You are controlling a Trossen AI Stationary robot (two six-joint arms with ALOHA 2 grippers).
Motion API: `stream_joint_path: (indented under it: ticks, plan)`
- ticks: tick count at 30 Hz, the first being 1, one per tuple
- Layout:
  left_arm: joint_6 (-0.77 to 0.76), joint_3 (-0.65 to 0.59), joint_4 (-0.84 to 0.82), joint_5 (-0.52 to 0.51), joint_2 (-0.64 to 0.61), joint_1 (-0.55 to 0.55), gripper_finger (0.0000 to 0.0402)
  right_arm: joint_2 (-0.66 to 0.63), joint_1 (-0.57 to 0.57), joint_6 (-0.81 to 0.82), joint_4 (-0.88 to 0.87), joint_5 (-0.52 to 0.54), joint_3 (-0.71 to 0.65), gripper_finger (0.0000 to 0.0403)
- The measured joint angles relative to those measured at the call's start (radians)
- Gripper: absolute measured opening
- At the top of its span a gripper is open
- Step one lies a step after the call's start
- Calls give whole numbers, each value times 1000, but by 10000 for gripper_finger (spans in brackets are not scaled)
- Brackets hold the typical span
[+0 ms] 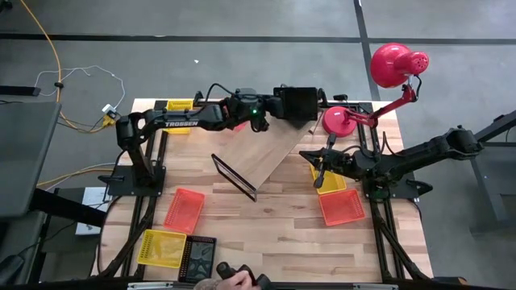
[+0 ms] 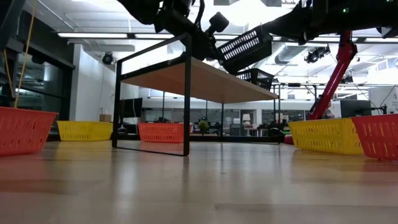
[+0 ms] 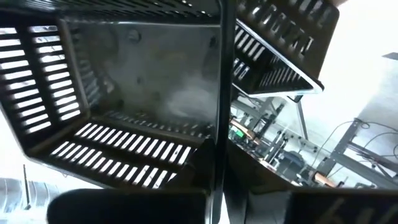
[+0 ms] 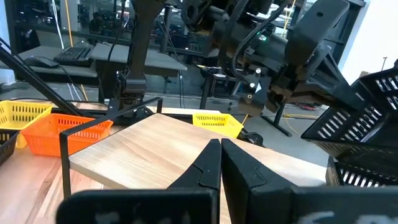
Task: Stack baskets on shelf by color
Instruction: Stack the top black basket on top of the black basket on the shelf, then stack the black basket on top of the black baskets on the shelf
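My left gripper reaches over the far right corner of the shelf and is shut on a black basket, which is tilted in the air. Below it a second black basket rests on the shelf top. My right gripper is shut and empty. It hovers beside the shelf's right edge, above a yellow basket that lies on the table with an orange basket next to it. More baskets lie on the table's left: orange, yellow and black. My left gripper holds the black basket by one side wall, which shows edge-on between the fingers. One finger is inside the basket and one outside. The basket is lifted clear and tilted, above the shelf and the second black basket.
A red lamp stands at the far right corner, its base close to the held basket. Another yellow basket lies at the far left. The shelf's black wire frame stands mid-table. A person's hand is at the near edge.
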Motion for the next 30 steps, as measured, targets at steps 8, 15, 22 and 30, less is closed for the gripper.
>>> stream_joint_path:
  ticks: [8, 15, 22, 30]
  plan:
    - [-8, 0, 0, 7, 0, 0, 27, 0, 0, 0, -4, 0, 0, 0]
    - [-8, 0, 1, 22, 0, 7, 62, 0, 0, 3, -6, 1, 0, 0]
    - [-8, 0, 1, 51, 0, 13, 104, 0, 0, 10, -6, 1, 0, 0]
    - [-119, -1, 20, 7, 0, 12, 135, 0, 0, 10, 20, 1, 0, 0]
